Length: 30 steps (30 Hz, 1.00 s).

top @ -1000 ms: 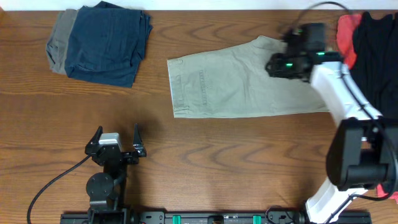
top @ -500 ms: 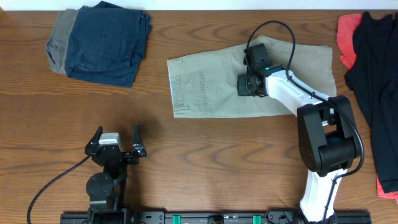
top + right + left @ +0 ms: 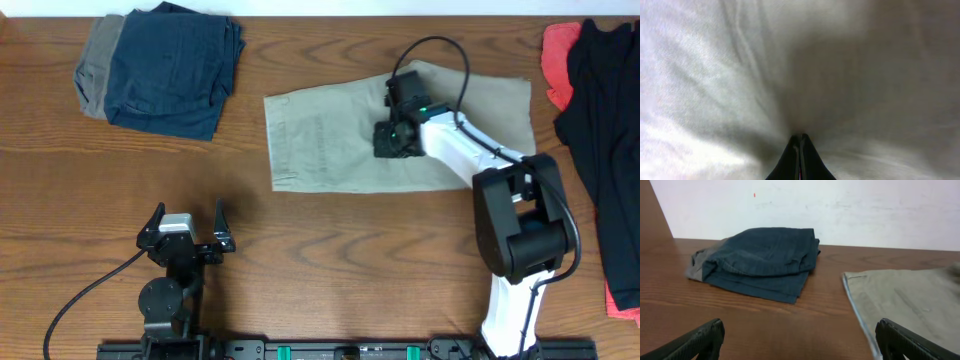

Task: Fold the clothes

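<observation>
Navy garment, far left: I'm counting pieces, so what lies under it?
A grey piece pokes out beneath the navy garment at its left edge; anything else underneath is covered.

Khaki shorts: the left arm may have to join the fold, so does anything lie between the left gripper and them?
Nothing visible does. Only bare table separates the open left gripper from the khaki shorts. The navy stack lies off to the left, outside that path. The right gripper is shut on the shorts' fabric.
</observation>
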Tool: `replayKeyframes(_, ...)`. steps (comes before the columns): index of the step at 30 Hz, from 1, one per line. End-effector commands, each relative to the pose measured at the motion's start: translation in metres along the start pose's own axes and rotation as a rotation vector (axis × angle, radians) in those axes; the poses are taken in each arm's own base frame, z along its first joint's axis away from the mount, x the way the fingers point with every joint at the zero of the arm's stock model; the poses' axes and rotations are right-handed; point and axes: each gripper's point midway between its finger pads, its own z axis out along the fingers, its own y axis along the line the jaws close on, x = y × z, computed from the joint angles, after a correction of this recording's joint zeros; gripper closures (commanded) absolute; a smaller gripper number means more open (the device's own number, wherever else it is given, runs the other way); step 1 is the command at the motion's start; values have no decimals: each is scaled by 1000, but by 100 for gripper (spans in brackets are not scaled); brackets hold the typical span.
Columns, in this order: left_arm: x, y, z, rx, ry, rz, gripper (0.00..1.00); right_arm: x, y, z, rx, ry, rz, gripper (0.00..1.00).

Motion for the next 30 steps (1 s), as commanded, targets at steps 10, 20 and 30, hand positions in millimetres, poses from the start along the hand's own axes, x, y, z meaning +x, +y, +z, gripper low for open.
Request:
replayKeyframes(10,16,2,1,-10,47,7,2,118,64,24,-7,331,5,99)
replayKeyframes(20,16,2,1,-10,47,7,2,158,78,7,-50,469,-140,99)
replayKeyframes(30,16,2,1,-10,47,7,2,140,104,-33,-129,360,-211,98)
